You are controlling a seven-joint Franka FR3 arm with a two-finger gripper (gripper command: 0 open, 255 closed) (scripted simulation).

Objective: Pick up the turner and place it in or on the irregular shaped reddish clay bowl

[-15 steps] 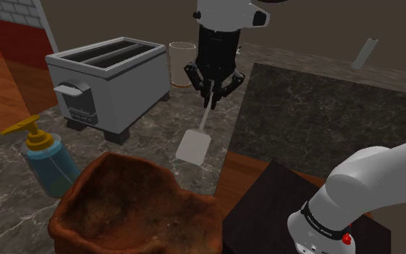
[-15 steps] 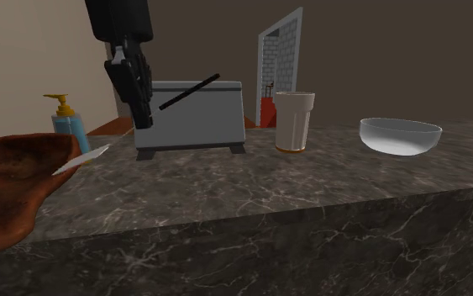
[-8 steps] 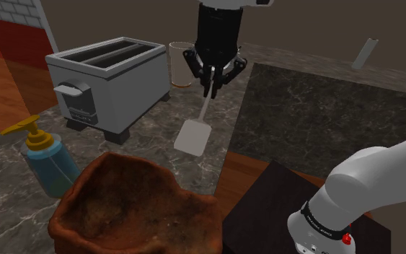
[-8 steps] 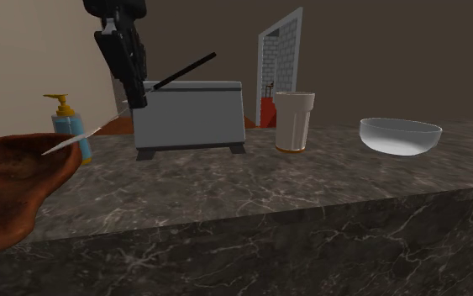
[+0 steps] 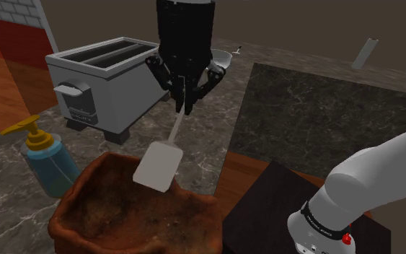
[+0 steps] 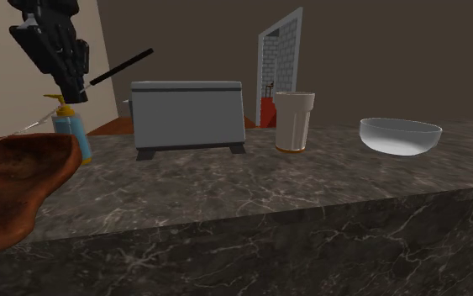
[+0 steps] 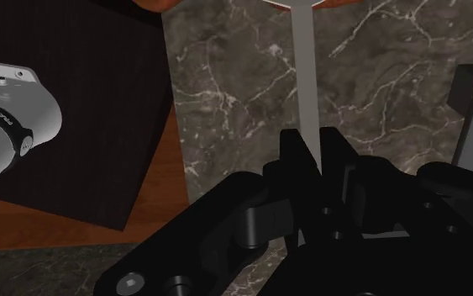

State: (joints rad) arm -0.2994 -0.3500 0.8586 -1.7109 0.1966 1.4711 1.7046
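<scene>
1. Gripper point(image 5: 184, 108) pressed shut on the turner point(image 5: 156, 166), pinching its pale shaft between both fingers, as seen close up in the wrist view.
2. Outward from that grip, a slanted long axis: black handle end poking up past the fingers toward the second exterior view's right, flat blade hanging down toward the shoulder view's lower left.
3. Blade held in the air, clear of the counter point(image 5: 219, 126), over the rim of the reddish clay bowl point(image 5: 86, 184) on the side facing the toaster point(image 5: 107, 76).
4. Judged next: carry along the same slant toward the bowl's middle, lower, then release. Likely snag: blade edge catching the uneven rim.
</scene>
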